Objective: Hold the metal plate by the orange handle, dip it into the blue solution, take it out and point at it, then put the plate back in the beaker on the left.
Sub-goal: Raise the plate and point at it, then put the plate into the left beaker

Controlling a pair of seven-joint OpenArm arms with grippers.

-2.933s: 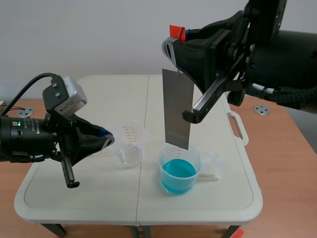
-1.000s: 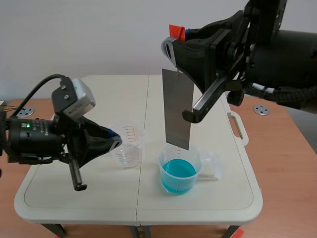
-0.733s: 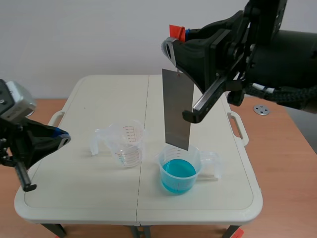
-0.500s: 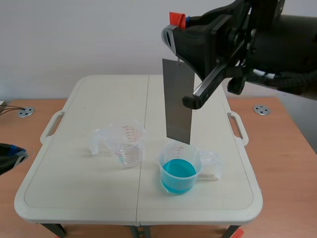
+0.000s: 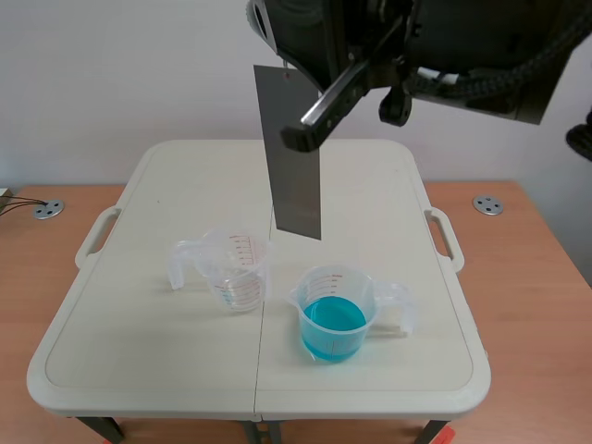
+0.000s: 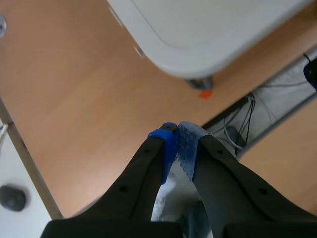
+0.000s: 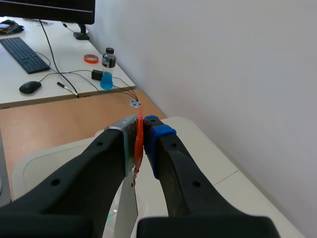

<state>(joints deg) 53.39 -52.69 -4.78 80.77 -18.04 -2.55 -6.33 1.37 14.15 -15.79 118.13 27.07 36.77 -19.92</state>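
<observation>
Sitting nearest the robot on the white folding table [image 5: 139,370] is the clear plastic beaker of blue solution [image 5: 333,319]. The left gripper [image 6: 177,141] is well away from that beaker, off the table and over the brown wooden surface [image 6: 74,99]. Its two fingers are pressed together with nothing between them.

Just left of the blue beaker, and a little farther back, stands the empty clear plastic beaker with red marks [image 5: 236,273]. The two beakers do not touch.

Above the blue beaker, up high and a bit to the left, hangs the flat grey metal plate [image 5: 291,176]. Its long side runs almost straight up and down. Its bottom edge is over the gap between the beakers. The right gripper [image 7: 141,124] holds it from the top, fingers squeezed tight on the thin orange handle [image 7: 139,144].

I think the plate must go left and down into the empty beaker. Nothing stands in the way, but that beaker's mouth is small, so the plate could knock its rim.
</observation>
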